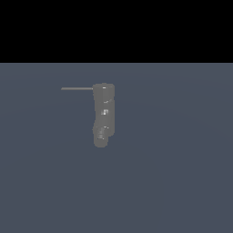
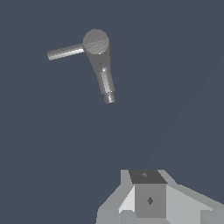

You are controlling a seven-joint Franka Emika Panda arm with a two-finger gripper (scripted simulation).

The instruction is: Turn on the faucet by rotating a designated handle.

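Observation:
The faucet is a dull-grey segmented cylinder standing on the floor, with its angled spout end at the bottom. The handle, a thin straight rod, sticks out from the faucet's top toward the exterior view's left. In the wrist view the faucet shows from above, with the handle and the spout branching off its round cap. My gripper shows only in the wrist view, as one grey block with no gap between the fingers. It is well apart from the faucet and holds nothing. The arm is out of the exterior view.
A flat blue-grey floor spreads all around the faucet. A black band fills the top of the exterior view.

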